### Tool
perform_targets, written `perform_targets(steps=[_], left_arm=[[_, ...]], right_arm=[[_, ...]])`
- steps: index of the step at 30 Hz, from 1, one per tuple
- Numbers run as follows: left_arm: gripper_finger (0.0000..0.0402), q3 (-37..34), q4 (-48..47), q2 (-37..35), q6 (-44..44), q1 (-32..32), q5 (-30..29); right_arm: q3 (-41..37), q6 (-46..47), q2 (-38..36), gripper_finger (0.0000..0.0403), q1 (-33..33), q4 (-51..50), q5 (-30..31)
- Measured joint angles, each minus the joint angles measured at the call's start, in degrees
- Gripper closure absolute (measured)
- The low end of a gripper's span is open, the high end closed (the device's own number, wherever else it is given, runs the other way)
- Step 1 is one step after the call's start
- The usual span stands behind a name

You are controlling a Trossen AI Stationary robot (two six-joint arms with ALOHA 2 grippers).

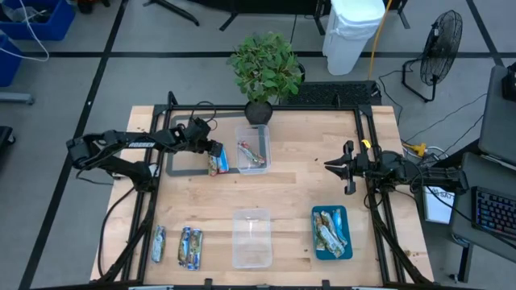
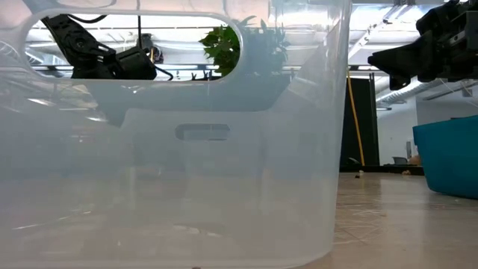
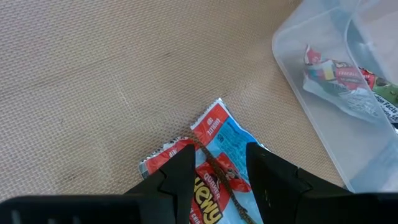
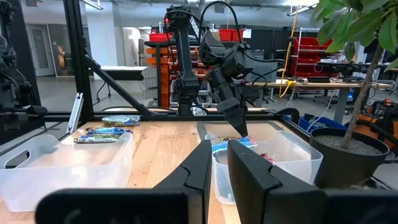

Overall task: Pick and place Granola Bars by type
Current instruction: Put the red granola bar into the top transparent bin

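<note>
Two red-blue granola bars [image 3: 214, 134] lie side by side on a grey mat [image 1: 181, 165] at the table's far left, next to a clear tub [image 1: 252, 149] that holds a red-green-white bar [image 3: 336, 78]. My left gripper [image 3: 219, 171] is open and points down over these two bars, one finger on either side of the nearer one; I cannot tell whether it touches. Green-gold bars [image 1: 329, 231] lie in the teal tray [image 1: 316, 250]. Blue-white bars [image 1: 190, 247] and one more bar [image 1: 159, 243] lie on the table's near left. My right gripper [image 1: 332, 165] hangs shut above the table's right side, empty.
An empty clear tub [image 1: 251, 238] stands near the near edge at the middle and fills the low view [image 2: 187, 149]. A potted plant [image 1: 264, 72] stands at the far edge behind the far tub. Black frame rails [image 1: 367, 121] run along the table's sides. Bare wood lies between the tubs.
</note>
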Motion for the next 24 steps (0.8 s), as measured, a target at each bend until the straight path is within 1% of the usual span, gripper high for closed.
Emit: perform_targets(steps=[4, 6, 12, 24], left_arm=[[0.0254, 0.0, 0.2, 0.5, -0.1, -0.1, -0.1], [0.0254, 0.0, 0.2, 1.1, -0.1, -0.1, 0.9], [0.0254, 0.0, 3.1, 4.4, -0.2, -0.1, 1.3], [0.0257, 0.0, 4.6, 4.8, 1.3, -0.1, 1.3]], right_arm=[[0.0, 0.0, 0.0, 0.0358, 0.0, 0.0, 0.0], [0.0, 0.0, 0.0, 0.0358, 0.0, 0.0, 0.0], [0.0, 0.0, 0.0, 0.0359, 0.0, 0.0, 0.0], [0.0, 0.0, 0.0, 0.0358, 0.0, 0.0, 0.0]])
